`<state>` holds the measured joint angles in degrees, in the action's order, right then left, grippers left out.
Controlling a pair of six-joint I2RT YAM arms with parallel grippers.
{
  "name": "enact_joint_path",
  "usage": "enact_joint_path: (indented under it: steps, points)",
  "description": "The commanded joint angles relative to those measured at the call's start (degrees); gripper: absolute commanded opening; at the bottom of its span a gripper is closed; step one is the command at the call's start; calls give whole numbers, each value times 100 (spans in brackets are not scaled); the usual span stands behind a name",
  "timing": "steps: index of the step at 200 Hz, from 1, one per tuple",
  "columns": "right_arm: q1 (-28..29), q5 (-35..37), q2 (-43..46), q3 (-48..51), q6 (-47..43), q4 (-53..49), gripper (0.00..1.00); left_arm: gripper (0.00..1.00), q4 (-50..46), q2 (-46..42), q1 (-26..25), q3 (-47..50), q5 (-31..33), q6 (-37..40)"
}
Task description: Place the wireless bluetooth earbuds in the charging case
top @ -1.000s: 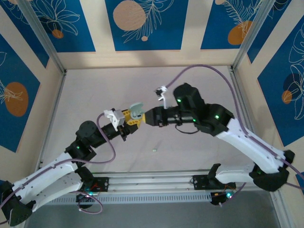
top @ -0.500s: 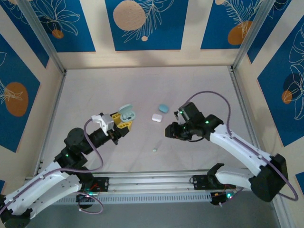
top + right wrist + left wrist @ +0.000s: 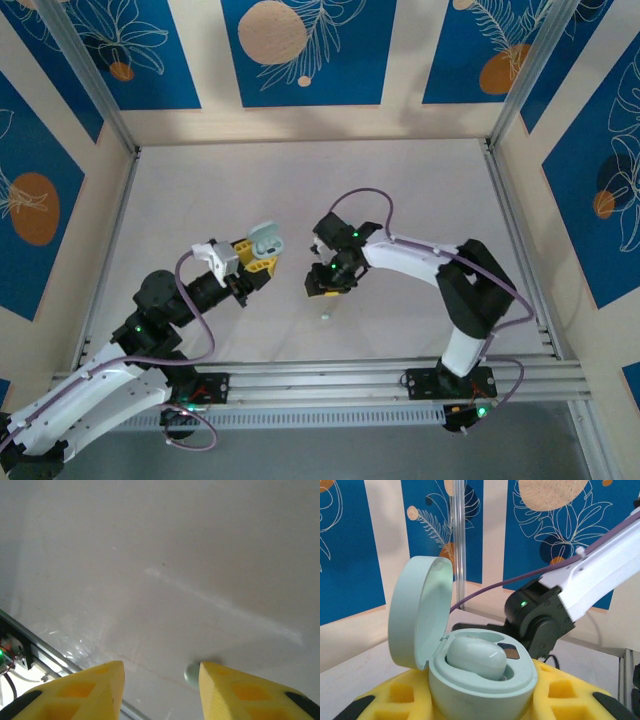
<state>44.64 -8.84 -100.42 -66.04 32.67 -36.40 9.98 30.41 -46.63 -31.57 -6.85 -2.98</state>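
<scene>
Where the case [image 3: 475, 695] gapes, one earbud [image 3: 476, 658] sits.

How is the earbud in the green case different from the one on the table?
Place: the cased earbud sits nested in the open green case; the loose earbud lies on the table. Hold: the cased earbud rides in the left gripper's grip; the loose earbud lies free below the right gripper's open fingers. Both look pale and rounded.
</scene>
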Motion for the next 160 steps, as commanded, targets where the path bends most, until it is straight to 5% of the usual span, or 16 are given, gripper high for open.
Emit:
enact_joint_path:
  steps: [1,160]
  points:
    - [53,-207,-390,-247,-258,-116,44,30,24,-62,-23,-232,50,-46]
    - [346,-233,-125,318,-262,-533,44,30,162,178,-22,-244,-18,-36]
